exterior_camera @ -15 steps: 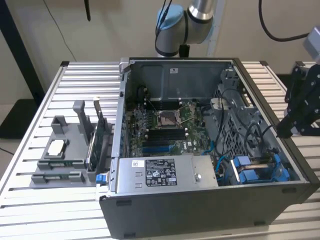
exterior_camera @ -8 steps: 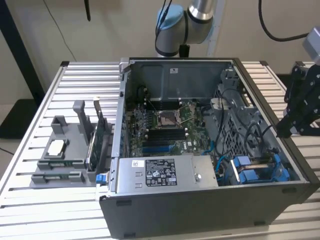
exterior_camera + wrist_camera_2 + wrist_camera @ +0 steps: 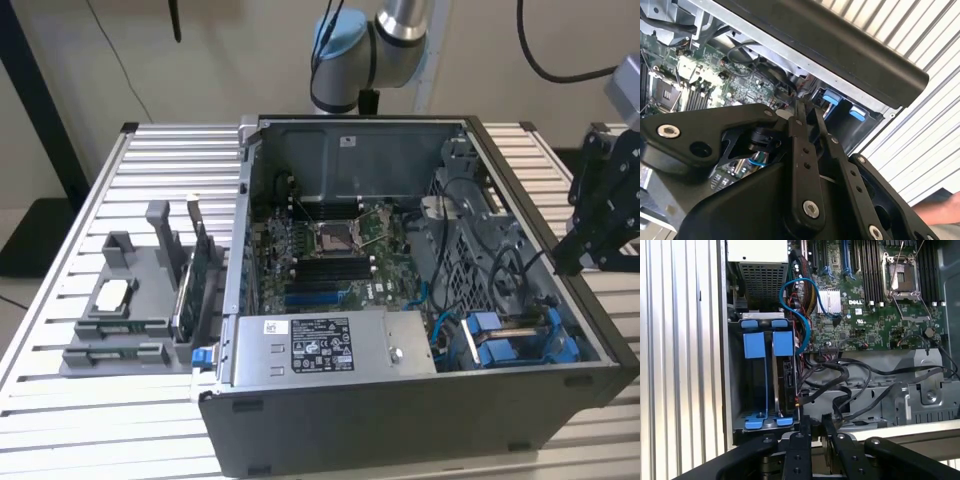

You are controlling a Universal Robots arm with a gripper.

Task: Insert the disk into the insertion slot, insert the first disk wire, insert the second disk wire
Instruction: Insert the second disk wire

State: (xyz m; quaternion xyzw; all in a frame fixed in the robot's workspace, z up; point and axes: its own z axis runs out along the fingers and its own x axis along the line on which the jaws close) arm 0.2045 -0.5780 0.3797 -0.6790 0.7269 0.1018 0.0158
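A dark grey, open-sided computer case [image 3: 400,420] lies on a ribbed, silver metal surface [image 3: 60,440], its green motherboard [image 3: 330,250] facing up. The black, link-armed pincer [image 3: 572,255] hangs just outside the case wall on the exterior view's right, above the corner where the insertion slot [image 3: 510,340] sits. In both wrist views its fingers [image 3: 805,427] are drawn close together, with only a thin gap between them and nothing pinched there.

The insertion slot is a rectangular bay of grey metal in the case corner, next to the grey, labelled power-supply box [image 3: 320,345]. In the first wrist view the bay [image 3: 757,390] has bright blue plastic rails, with two square blue tabs at one end and two smaller blue clips at the other. Its inside looks dark (whether the black block along one side of it is a drive, I cannot tell). Black cables [image 3: 850,380] loop over the grey sheet metal beside the bay, and a blue cable [image 3: 802,320] curls past the bay's end.

A circuit card with a metal bracket appears to stand on edge at the side of the grey plastic parts holder [image 3: 120,340], just outside the case wall on the exterior view's left. It shows as a thin, flat slab seen edge-on. The disk's label cannot be seen from here.
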